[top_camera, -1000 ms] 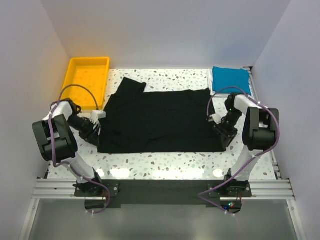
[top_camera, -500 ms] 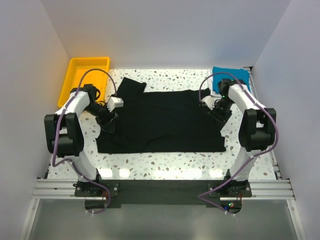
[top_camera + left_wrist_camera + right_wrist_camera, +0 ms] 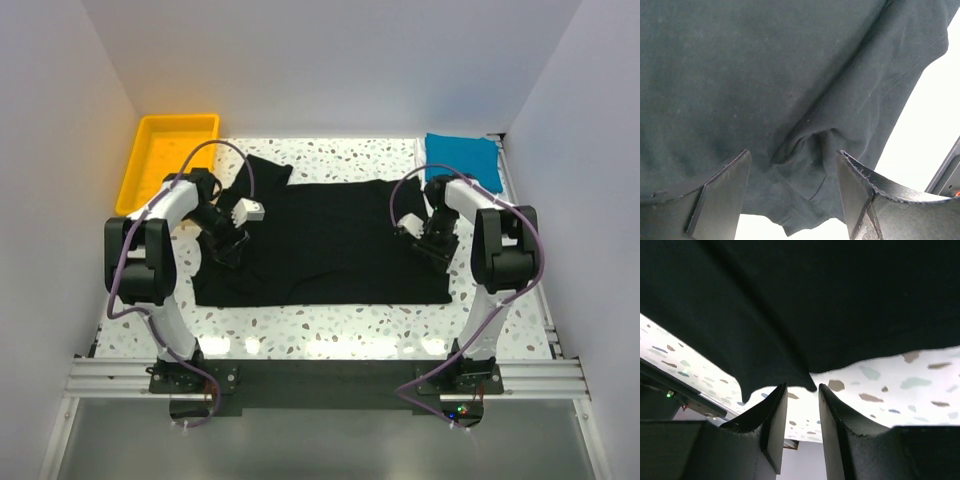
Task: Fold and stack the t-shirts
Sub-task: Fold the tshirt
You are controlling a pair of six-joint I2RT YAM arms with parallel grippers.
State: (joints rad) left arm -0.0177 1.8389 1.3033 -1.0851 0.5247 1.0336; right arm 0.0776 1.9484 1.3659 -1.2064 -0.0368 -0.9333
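Speckled desk [image 3: 330, 320] carries the black t-shirt [image 3: 330, 240], spread flat across its middle. Soft and limp, it will likely sag and drag, so pinch hems or corners. Over its rumpled left side the left hand [image 3: 794, 155] gapes wide, empty; the right hand [image 3: 801, 386], narrowly parted at the right hem, holds nothing.

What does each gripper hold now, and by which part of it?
Left gripper is open over the large black cloth t-shirt, holding nothing. Right gripper is at its edge; a grip cannot be told.

Black t-shirt [image 3: 320, 240] lies spread flat; blue t-shirt [image 3: 460, 157] folded at far right.
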